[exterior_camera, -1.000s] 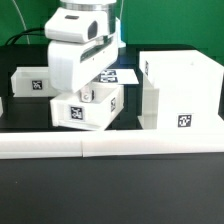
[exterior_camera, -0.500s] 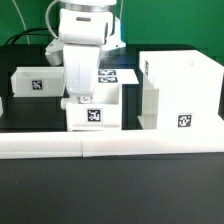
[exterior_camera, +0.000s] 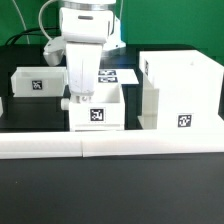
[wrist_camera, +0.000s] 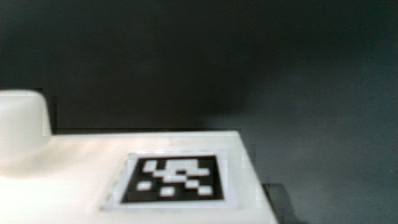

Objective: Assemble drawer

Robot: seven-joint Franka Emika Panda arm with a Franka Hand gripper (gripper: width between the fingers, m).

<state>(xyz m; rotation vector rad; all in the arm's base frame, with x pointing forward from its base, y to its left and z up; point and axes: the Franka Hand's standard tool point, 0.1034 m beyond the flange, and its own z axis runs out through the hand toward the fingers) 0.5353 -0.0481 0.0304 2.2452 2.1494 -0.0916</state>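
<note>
My gripper [exterior_camera: 81, 96] reaches down from the white arm and is shut on the left wall of a small white open-top tray [exterior_camera: 104, 100]. The tray rests on the black table with its tag [exterior_camera: 97, 115] facing the camera and its knob [exterior_camera: 66, 100] sticking out to the exterior view's left. The tall white drawer shell [exterior_camera: 180, 88] stands just to the tray's right, with a clear gap between them. A second tray [exterior_camera: 34, 83] sits at the back left. In the wrist view the held tray's tag [wrist_camera: 175, 178] and knob [wrist_camera: 18, 125] show close up, with a dark finger [wrist_camera: 278, 200] beside the wall.
The long low white border wall [exterior_camera: 110, 146] runs along the front of the table. The marker board [exterior_camera: 120, 75] lies flat behind the held tray. A green screen stands at the back.
The gripper turned the tray from a skewed pose to square with the camera and shifted it toward the shell. In the last half second almost nothing moved.
</note>
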